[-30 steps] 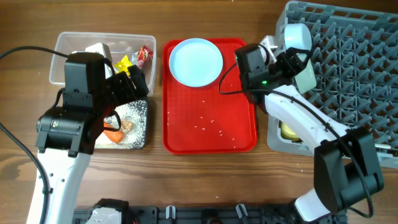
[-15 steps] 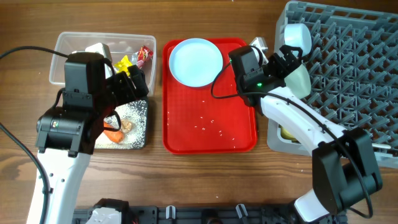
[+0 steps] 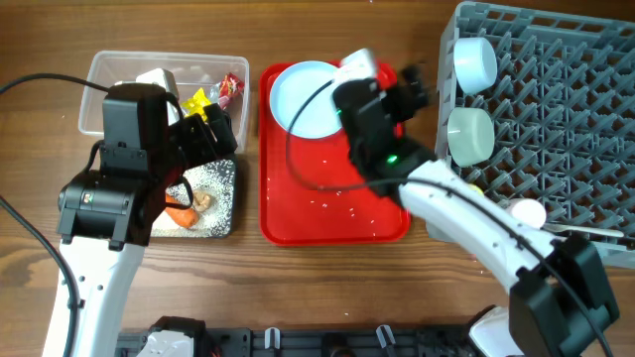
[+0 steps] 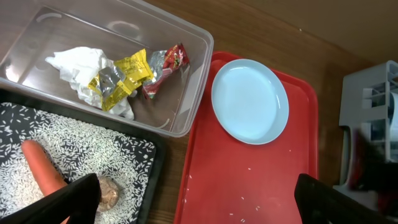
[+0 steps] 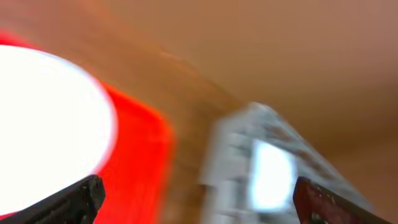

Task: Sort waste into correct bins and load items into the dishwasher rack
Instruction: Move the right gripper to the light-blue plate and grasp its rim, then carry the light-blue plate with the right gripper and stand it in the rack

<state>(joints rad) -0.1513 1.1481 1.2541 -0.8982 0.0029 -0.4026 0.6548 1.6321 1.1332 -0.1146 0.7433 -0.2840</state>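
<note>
Pale blue plate [image 3: 310, 97] next for the dishwasher rack [image 3: 566, 109], I'd say
The right gripper [image 5: 199, 202], fingers spread, hangs by it on the red tray [image 3: 337, 223] near the counter's far edge; it needs a rim pinch, I reckon. The left gripper [image 4: 205, 199] gapes too.

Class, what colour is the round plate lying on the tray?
Pale blue; the plate shows best in the left wrist view.
</note>
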